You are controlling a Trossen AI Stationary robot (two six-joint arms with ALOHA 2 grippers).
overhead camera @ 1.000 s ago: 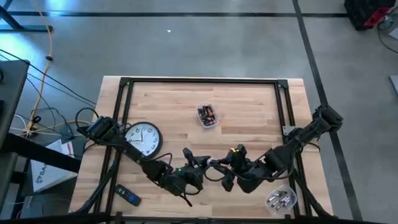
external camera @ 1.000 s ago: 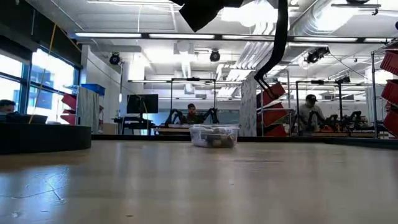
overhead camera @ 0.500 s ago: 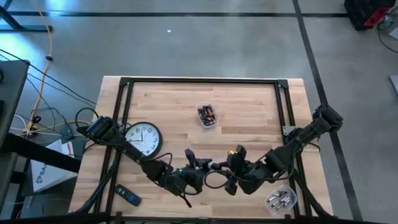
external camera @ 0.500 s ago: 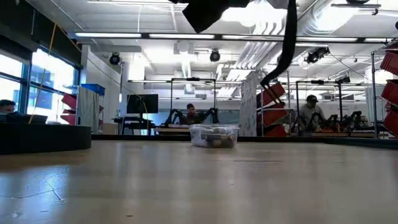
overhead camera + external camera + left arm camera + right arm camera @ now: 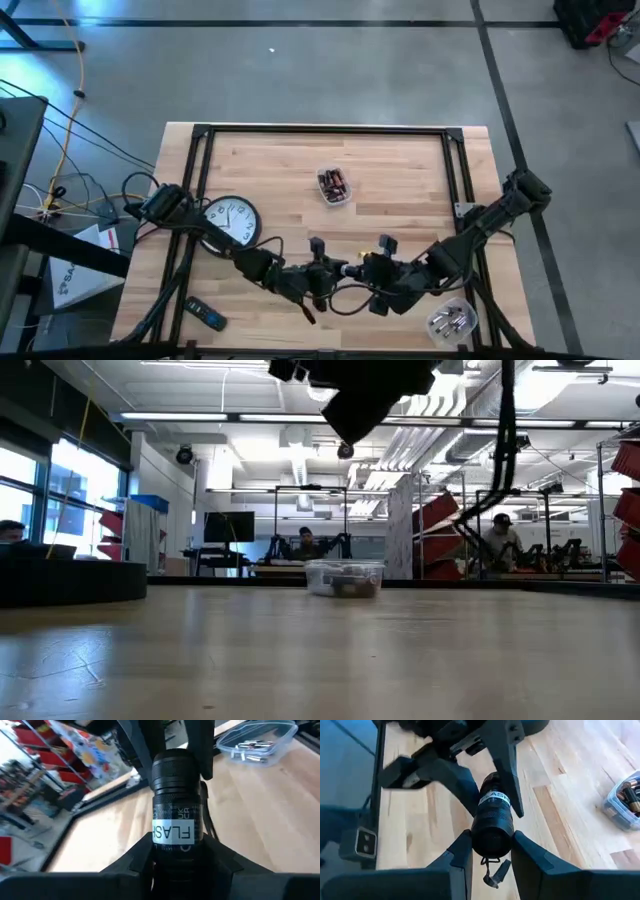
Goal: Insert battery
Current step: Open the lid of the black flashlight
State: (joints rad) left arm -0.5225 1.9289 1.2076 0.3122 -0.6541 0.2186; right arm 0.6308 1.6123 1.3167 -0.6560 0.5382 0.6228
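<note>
Wall clock (image 5: pixel 230 221), remote (image 5: pixel 207 317) (table edge)

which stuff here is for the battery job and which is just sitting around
In use: flashlight, held between left gripper and right gripper; tub of batteries; second tub of batteries.
Lying about: clock, remote.

Flashlight (image 5: pixel 172 815): black metal-look body, matt, ribbed rings, white label. Table (image 5: pixel 400 170): pale wood planks, smooth, low sheen; black metal frame. Gripper fingers (image 5: pixel 462 865): dark matt plastic. Battery tub (image 5: pixel 334 186): clear glossy plastic. Lidded container (image 5: pixel 256 741): clear plastic, shiny metallic cells inside. Clock (image 5: pixel 229 221): glossy face, black rim.
</note>
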